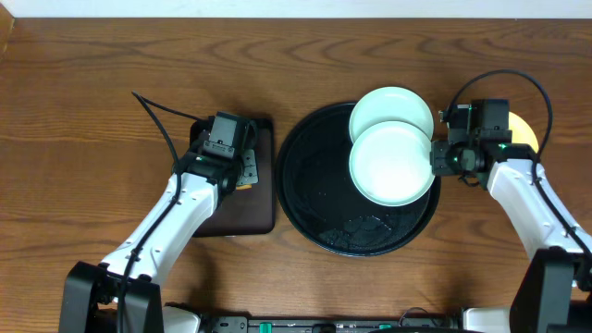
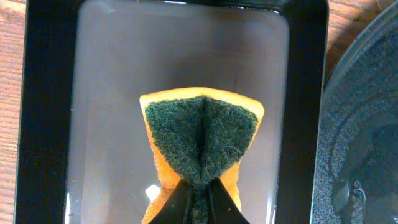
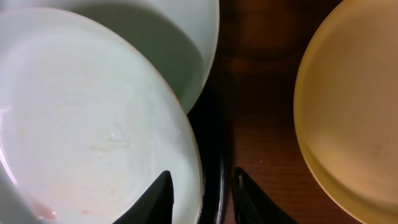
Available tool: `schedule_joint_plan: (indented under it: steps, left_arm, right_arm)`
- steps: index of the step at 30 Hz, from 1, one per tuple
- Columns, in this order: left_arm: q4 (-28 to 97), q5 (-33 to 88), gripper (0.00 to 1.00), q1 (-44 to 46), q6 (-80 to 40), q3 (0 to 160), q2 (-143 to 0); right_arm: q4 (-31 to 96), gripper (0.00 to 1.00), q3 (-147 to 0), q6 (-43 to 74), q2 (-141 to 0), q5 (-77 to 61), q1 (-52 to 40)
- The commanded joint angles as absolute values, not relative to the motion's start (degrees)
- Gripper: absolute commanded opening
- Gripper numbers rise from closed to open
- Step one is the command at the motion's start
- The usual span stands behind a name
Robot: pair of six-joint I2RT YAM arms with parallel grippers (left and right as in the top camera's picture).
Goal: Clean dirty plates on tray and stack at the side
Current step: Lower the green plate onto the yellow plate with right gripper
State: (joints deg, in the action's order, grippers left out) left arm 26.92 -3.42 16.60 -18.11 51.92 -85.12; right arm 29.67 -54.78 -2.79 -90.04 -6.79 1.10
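Wooden counter (image 1: 92,74): round tray (image 1: 314,213) holds two mint plates (image 1: 388,166) overlapping far right; yellow plate (image 1: 525,129) lies right of it. Left fingers (image 2: 198,208) pinch the sponge (image 2: 202,134); right fingers (image 3: 205,196) are parted astride the nearer plate's rim. We judge scrubbing next: sponge must cross.

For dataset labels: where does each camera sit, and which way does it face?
Overhead: above the table, facing down; round tray, mint plates, both arms.
Left wrist: faces down at the sponge pinched by the left gripper, over a rectangular tray.
Right wrist: faces down at the mint plates; right gripper tips show.
Shared: overhead and right wrist show the yellow plate.
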Motion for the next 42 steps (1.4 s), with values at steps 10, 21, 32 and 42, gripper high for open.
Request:
schedule_joint_plan:
  steps: [10, 21, 32, 42]
  left_arm:
    - [26.9, -4.8, 0.08, 16.4, -17.6, 51.2, -85.7]
    - [26.9, -4.8, 0.08, 16.4, -17.6, 51.2, -85.7]
    - [26.9, -4.8, 0.08, 16.4, -17.6, 51.2, -85.7]
    - [26.9, -4.8, 0.08, 16.4, -17.6, 51.2, -85.7]
  right_arm:
    - [29.1, 0.28, -54.1, -2.8, -93.1, -7.2, -0.1]
    - [29.0, 0.28, -54.0, -2.9, -93.9, -7.9, -0.1]
    - [24.7, 0.23, -51.8, -2.9, -94.1, -7.2, -0.1]
    - [23.7, 0.05, -51.0, -2.9, -94.0, -8.0, -0.1]
